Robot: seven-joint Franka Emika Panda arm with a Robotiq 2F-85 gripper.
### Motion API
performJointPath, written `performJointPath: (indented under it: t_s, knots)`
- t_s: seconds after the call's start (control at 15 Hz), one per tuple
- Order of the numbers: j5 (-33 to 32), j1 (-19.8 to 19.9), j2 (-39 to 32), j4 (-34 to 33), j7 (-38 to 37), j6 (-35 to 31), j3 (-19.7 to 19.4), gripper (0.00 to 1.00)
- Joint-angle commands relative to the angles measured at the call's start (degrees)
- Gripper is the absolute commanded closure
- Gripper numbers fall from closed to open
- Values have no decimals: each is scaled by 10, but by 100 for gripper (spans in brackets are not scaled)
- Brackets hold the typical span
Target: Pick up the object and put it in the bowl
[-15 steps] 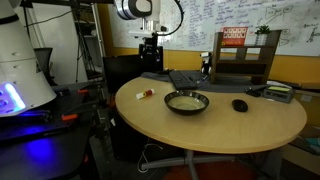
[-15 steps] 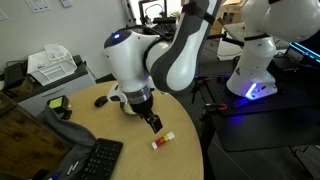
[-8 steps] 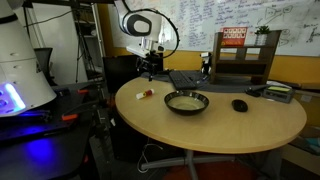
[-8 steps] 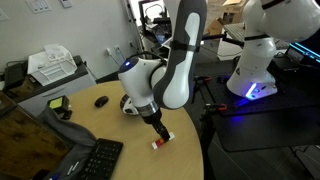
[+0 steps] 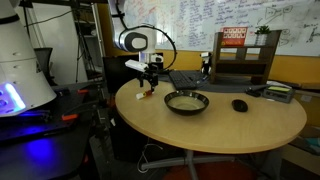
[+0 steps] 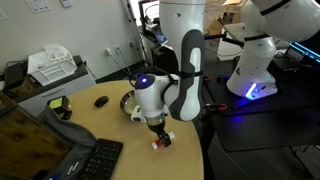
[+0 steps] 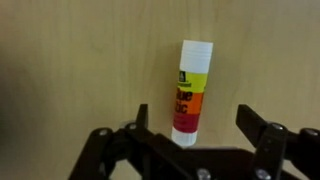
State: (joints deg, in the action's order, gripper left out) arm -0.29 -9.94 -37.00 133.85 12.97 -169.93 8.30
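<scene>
The jaws stand spread wide, black and angular, one on each side of the glue stick (image 7: 190,90) at its red end, with a gap on both sides. The stick is a smooth cylinder (white cap, then yellow, orange and red bands) lying flat on the pale wood-grain tabletop (image 7: 70,60). The round, shallow bowl (image 5: 187,107), dark outside and cream inside, sits apart from it.

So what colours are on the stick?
The stick is white, yellow, orange and red; clearest in wrist view.
</scene>
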Motion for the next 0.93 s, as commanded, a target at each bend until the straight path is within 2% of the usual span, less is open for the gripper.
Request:
performJointPath:
  t_s: [0.0, 0.27, 0.33, 0.47, 0.6, 0.67, 0.73, 0.8, 0.87]
  knots:
    - [-41, -53, -2, -8, -60, 0, -48, 28]
    - [-50, -46, -17, -29, -61, 8, -29, 59]
    - [-51, -49, -22, -35, -61, 11, -29, 65]
    - [-53, -63, -32, -48, -71, 21, -39, 68]
    - [-56, -78, -40, -57, -82, 25, -56, 67]
    - [-57, -80, -42, -60, -82, 24, -59, 57]
    - [-58, -84, -44, -63, -88, 26, -63, 56]
    - [-60, -86, -49, -67, -88, 27, -65, 46]
    - [-61, -89, -56, -71, -87, 27, -67, 43]
